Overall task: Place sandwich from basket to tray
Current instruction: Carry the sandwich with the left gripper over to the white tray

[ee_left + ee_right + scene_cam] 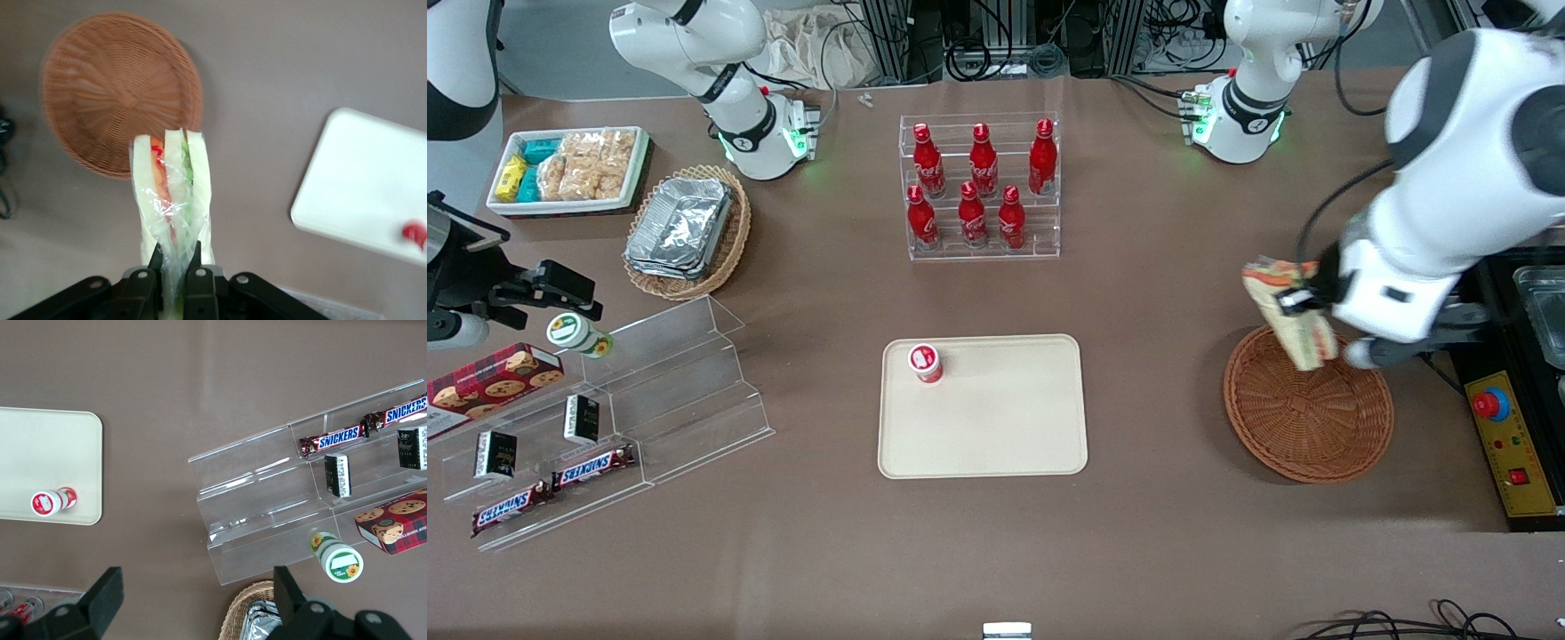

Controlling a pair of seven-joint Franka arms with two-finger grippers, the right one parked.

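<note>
holding the sandwich (1288, 311) pinched between its two fingers, the gripper (1303, 298) hangs in the air over the edge of the basket (1307, 404) that lies farthest from the front camera. the fingers (197, 257) are drawn in narrow on the clear wrap at one end of the sandwich (172, 193), whose pale bread and orange and green layers point away from the gripper (176, 257). the sandwich is lifted off the weave, tilted, touching nothing but the fingers. the basket (120, 93) sits below the gripper on the brown table (1156, 533) with nothing in it. the tray (983, 407) lies well apart from the gripper, sideways toward the parked arm's end of the table, flat on the table. a small red and white bottle (926, 363) stands on the tray, at the corner farthest from the gripper's side. the tray (363, 187) shows in the wrist view too, with the bottle (415, 233) at its edge. a clear rack of red bottles (980, 187) stands farther from the front camera than the tray.
</note>
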